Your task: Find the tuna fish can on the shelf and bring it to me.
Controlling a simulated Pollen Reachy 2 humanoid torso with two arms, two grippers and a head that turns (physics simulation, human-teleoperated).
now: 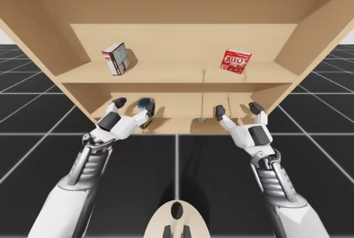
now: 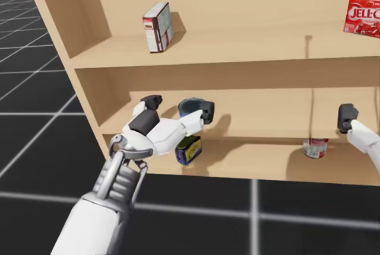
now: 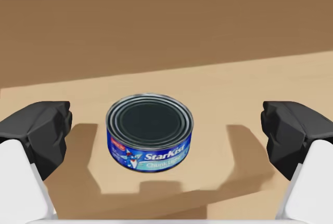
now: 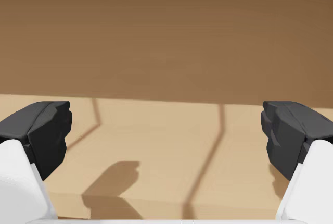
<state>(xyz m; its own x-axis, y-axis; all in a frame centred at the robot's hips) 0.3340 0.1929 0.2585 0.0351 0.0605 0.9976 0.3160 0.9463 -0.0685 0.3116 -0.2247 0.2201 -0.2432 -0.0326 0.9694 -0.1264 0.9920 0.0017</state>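
From above, the left gripper (image 1: 133, 110) stood spread around the tuna can (image 1: 145, 104) on the shelf (image 1: 177, 113). At its wrist, the 2 fingers (image 3: 41, 130) flanked the can, touching nothing. The right gripper (image 4: 166, 130) gaped wide toward the shelf. Probably rigid, slick, light: pinch its side wall.

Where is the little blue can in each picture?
High view: the blue can sits on the shelf, left of middle, between my left pincer's open fingers.
Head view: the blue can is left of middle, between the same fingers.
Left wrist view: the blue can is centred between the fingers, untouched.
Right wrist view: bare shelf ahead of my right pincer.
Shared landmark: the left pincer's black fingertips.
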